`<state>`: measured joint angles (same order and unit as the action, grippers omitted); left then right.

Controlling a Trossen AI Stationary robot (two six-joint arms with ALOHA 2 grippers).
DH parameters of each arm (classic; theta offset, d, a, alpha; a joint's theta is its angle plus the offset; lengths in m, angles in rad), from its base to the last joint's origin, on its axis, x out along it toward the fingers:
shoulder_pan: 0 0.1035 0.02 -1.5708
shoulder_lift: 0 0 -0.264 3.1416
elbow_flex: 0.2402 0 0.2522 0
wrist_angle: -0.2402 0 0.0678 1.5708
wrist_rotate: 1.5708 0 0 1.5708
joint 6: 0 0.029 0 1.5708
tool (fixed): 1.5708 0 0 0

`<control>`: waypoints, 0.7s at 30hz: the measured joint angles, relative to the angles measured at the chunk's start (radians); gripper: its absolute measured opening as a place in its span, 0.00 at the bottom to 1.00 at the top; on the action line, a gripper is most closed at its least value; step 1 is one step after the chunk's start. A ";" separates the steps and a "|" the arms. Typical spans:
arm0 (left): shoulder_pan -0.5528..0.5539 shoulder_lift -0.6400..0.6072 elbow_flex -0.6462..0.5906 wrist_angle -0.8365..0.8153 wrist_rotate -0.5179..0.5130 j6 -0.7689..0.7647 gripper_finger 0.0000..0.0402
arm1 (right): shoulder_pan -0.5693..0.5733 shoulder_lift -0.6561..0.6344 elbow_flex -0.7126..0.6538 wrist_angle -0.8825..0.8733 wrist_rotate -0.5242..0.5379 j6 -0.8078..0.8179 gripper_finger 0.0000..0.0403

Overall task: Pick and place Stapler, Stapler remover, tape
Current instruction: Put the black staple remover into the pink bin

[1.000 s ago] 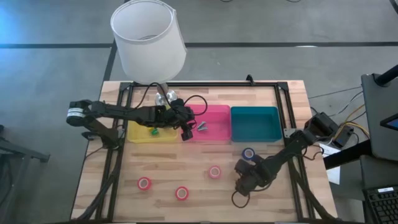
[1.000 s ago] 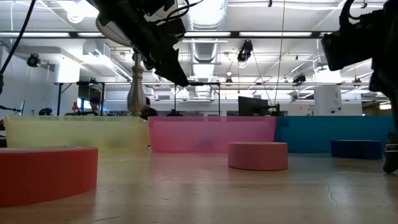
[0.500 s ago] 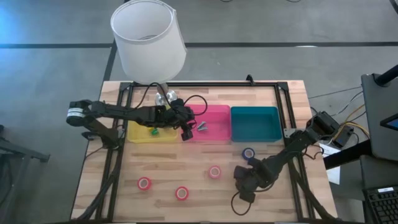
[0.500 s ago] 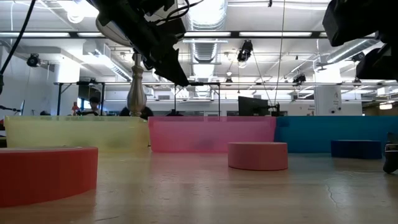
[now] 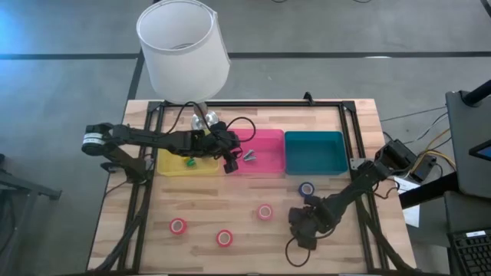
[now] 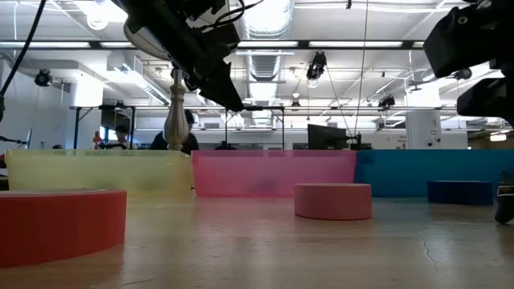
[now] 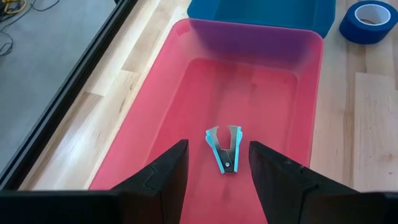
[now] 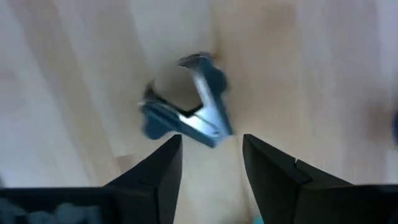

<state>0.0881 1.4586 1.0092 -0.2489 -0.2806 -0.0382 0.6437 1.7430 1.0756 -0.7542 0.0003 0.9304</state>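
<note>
Blue-handled staple remover lies on wood before the right gripper, its fingers spread, holding nothing.

Pink tray between yellow tray and teal tray; near it, three red tape rolls, one blue roll.

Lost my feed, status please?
Left gripper open above staple remover in pink bin. Right gripper open over second remover on table. Nothing obstructing.

One stapler remover lies in the middle bin, another apparently on the table.
</note>
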 joint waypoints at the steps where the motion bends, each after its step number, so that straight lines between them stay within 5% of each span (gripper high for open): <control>1: 0.000 0.000 0.000 -0.001 0.000 0.000 0.43 | 0.000 0.002 0.000 0.017 -0.009 -0.007 0.42; 21: 0.000 0.000 0.000 -0.023 0.000 -0.052 0.43 | 0.018 0.062 -0.001 0.060 -0.019 -0.185 0.46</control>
<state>0.0879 1.4582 1.0092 -0.2722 -0.2806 -0.0905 0.6616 1.8052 1.0748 -0.6946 -0.0192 0.7457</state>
